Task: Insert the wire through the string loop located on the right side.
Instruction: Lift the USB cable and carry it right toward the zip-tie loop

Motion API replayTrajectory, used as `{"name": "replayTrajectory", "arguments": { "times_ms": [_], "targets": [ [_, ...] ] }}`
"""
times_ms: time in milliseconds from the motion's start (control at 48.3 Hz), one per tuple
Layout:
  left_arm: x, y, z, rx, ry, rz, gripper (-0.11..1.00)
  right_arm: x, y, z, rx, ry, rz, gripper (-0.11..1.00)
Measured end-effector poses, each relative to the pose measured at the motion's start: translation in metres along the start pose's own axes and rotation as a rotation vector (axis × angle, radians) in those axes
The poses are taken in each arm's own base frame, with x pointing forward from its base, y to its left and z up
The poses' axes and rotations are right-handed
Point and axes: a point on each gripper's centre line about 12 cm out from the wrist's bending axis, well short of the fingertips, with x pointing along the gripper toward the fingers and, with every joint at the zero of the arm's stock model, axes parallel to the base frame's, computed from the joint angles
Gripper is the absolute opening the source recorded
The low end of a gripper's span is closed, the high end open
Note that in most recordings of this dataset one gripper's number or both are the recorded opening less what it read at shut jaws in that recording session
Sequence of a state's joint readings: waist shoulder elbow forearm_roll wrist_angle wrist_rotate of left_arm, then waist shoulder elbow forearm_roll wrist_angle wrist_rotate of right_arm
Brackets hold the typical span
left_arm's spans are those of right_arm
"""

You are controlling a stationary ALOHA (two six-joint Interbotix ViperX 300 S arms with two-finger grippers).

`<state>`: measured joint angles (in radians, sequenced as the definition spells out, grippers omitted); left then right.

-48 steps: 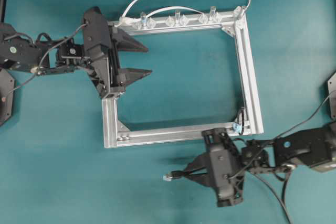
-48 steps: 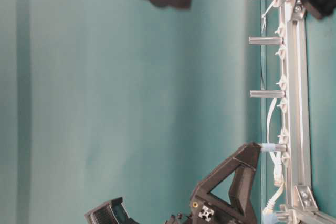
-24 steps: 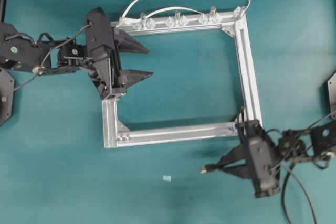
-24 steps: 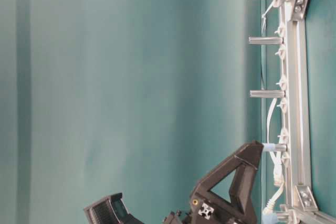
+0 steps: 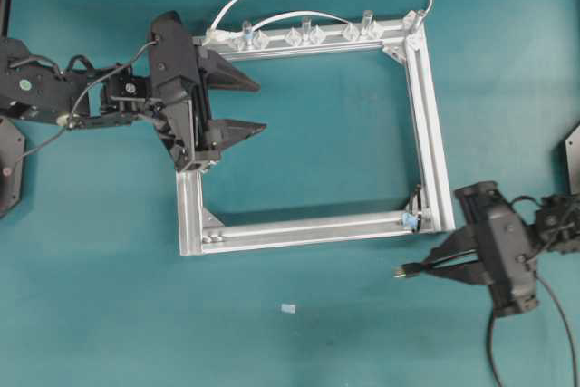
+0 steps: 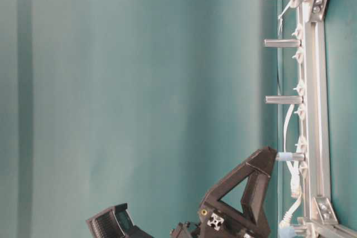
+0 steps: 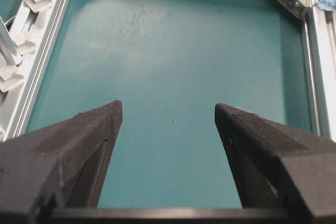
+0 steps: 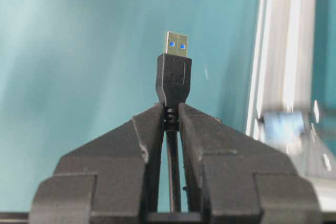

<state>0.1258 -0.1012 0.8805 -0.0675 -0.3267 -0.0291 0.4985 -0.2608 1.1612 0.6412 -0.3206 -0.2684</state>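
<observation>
Looking down from above, the right pincer [image 5: 433, 266] moved above the teal tabletop [image 5: 299, 342] just outside the lower right corner of the silver frame [image 5: 433, 124]. It was squeezed tight on the wire [image 5: 410, 270], and the plug end poked out to the left past the tips. The right wrist view showed this best: the two black fingers [image 8: 152, 129] pinched the wire right behind its dark plug [image 8: 173, 80], and the shiny metal tip pointed away from the pincer. That close view also showed the frame bar on the right side, blurry, with a pale blue patch.

From above, the string loop [image 5: 414, 210] stood at the frame's lower right corner, a thin dark thread with a blue-white speck at its base. It was near the plug, a bit above it, and not touching it.

The left pincer [image 5: 243, 106] hung over the left side of the frame with its fingers spread wide and nothing between them. The left wrist view showed only bare tabletop between those fingers. The table-level view showed the left pincer and small posts [image 6: 283, 43] sticking up from the frame, but not the right pincer.
</observation>
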Motion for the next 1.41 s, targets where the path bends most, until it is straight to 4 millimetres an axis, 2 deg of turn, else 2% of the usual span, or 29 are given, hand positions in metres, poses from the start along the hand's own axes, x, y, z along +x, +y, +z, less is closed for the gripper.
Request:
{"name": "replayTrajectory", "arguments": {
  "times_ms": [207, 455, 1076, 1407],
  "targets": [
    [0.001, 0.000, 0.003, 0.000, -0.008, -0.001, 0.76, -0.022, -0.007, -0.009, 0.005, -0.022, 0.014, 0.14],
    [0.001, -0.001, 0.006, 0.000, -0.015, -0.001, 0.76, -0.039, -0.011, -0.019, 0.012, -0.019, 0.040, 0.14],
    [0.002, -0.001, 0.009, -0.002, -0.024, -0.002, 0.76, -0.044, -0.014, -0.027, 0.006, -0.007, 0.042, 0.14],
    [0.003, -0.003, 0.015, -0.001, -0.038, -0.006, 0.76, -0.044, -0.029, -0.029, 0.018, -0.007, -0.012, 0.14]
  ]
}}
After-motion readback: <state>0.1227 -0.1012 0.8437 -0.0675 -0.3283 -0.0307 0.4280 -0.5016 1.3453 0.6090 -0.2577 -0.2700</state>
